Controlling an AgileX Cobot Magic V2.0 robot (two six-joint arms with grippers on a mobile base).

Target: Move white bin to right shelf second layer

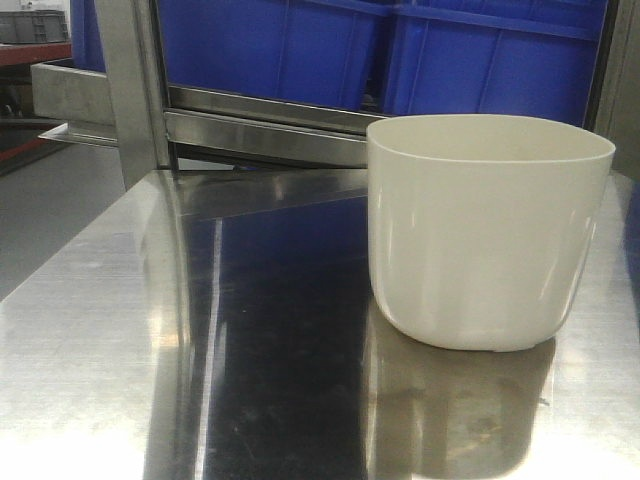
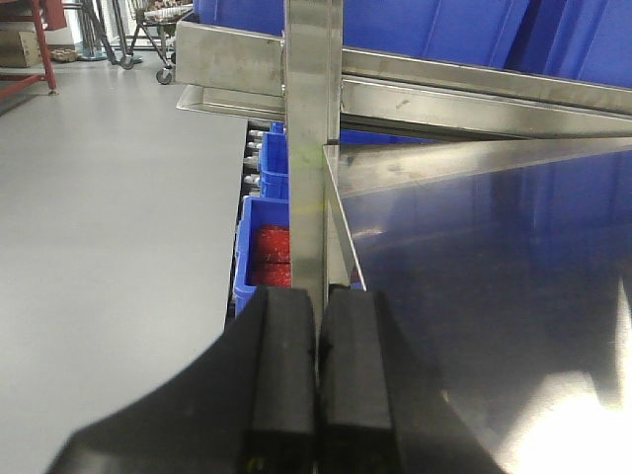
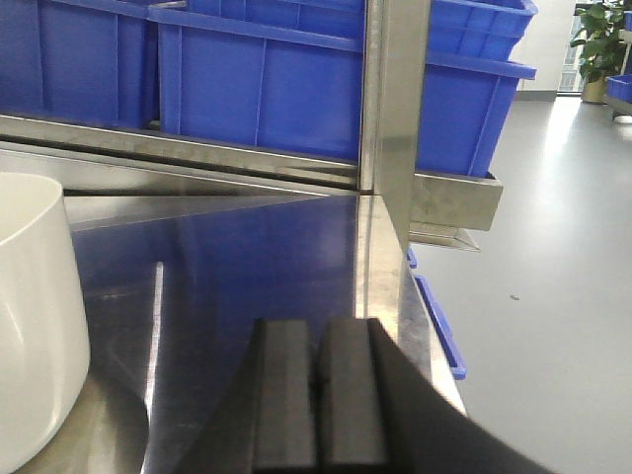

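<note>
The white bin (image 1: 488,230) stands upright on the mirror-like steel tabletop (image 1: 200,340), right of centre; its side also shows at the left edge of the right wrist view (image 3: 35,316). My left gripper (image 2: 318,296) is shut and empty, over the table's left edge, in front of a steel rack post (image 2: 313,148). My right gripper (image 3: 318,326) is shut and empty, over the table's right part, to the right of the bin and apart from it. The roller shelf level is not in view. Neither gripper shows in the front view.
Blue crates (image 1: 390,55) sit on the steel rack level (image 1: 270,125) behind the table; they also show in the right wrist view (image 3: 257,84). Another rack post (image 3: 395,109) stands at the table's right back corner. A low blue crate with red parts (image 2: 269,252) sits by the floor, left.
</note>
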